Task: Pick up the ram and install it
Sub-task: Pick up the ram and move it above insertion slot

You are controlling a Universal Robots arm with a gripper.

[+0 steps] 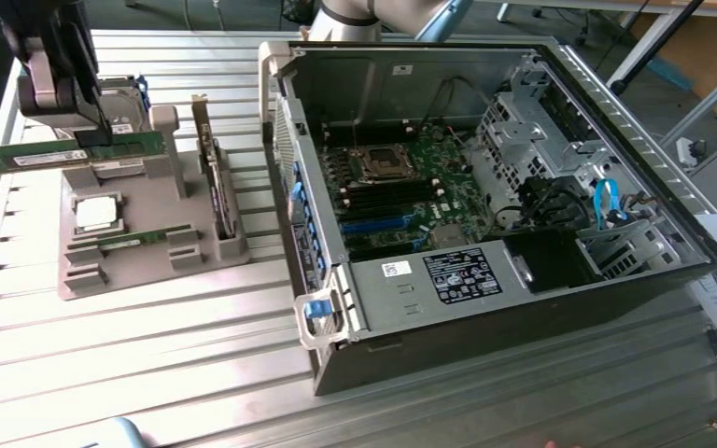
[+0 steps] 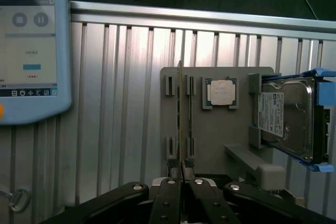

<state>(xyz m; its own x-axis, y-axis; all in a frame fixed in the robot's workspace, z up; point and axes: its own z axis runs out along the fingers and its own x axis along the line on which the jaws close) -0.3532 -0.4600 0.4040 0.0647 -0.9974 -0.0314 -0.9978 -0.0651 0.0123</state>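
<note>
The ram (image 1: 48,156) is a long green stick with a white label. It hangs level above the grey parts holder (image 1: 147,271) at the exterior view's left. My gripper (image 1: 94,140) is shut on its upper edge near the middle. In the wrist view the ram (image 2: 180,108) appears edge-on as a thin line running out from between my gripper's (image 2: 181,170) closed fingertips, over the holder (image 2: 210,145). The open computer case (image 1: 657,271) lies at the exterior view's right, with its motherboard (image 1: 440,163) and black memory slots (image 1: 390,198) exposed.
The holder also carries a square silver processor (image 1: 97,213), another green stick (image 1: 134,240) lying low, an upright dark expansion card (image 1: 217,182) and a hard drive (image 2: 286,116). A blue-framed touchscreen pendant (image 2: 31,51) rests on the ribbed metal table (image 1: 147,364). Papers and cables lie beside the case.
</note>
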